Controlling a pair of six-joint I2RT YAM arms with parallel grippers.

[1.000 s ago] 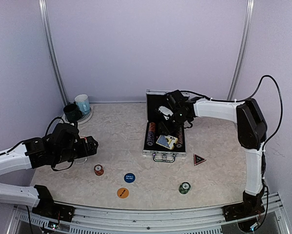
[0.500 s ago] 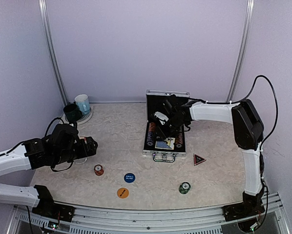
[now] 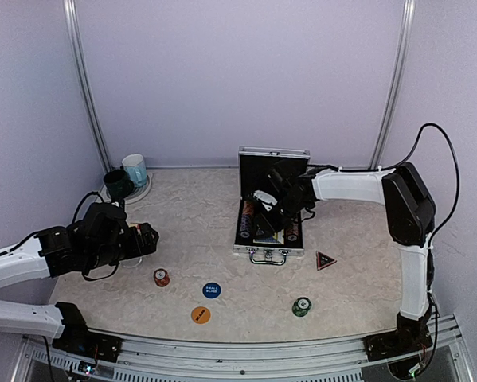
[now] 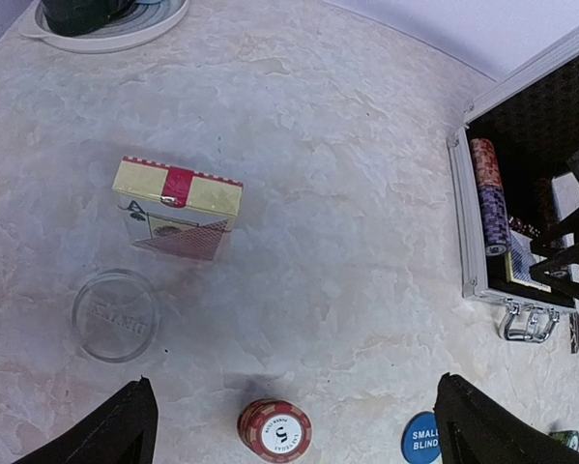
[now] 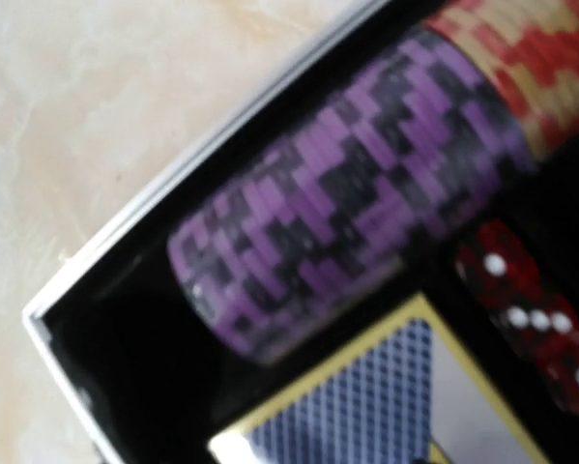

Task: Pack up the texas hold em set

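Marbled beige tabletop (image 3: 198, 207), lilac walls — packing under way.
Right gripper (image 3: 263, 221) hangs low inside the small silver aluminium case with black lining (image 3: 267, 251), just over the blue-backed card deck (image 5: 366, 396) lying beside the purple-and-black chip stack (image 5: 347, 222); whether its jaws pinch the deck cannot be told. Best to seat the deck flat, then lift straight up — no nudging the chips. Left gripper (image 3: 148, 237), spread wide and empty, hovers above the red-and-yellow card box (image 4: 178, 206).

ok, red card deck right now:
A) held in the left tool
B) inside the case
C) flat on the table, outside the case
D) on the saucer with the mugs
C: the red card deck lies on the bare table, well apart from the case; the left tool is open and empty.
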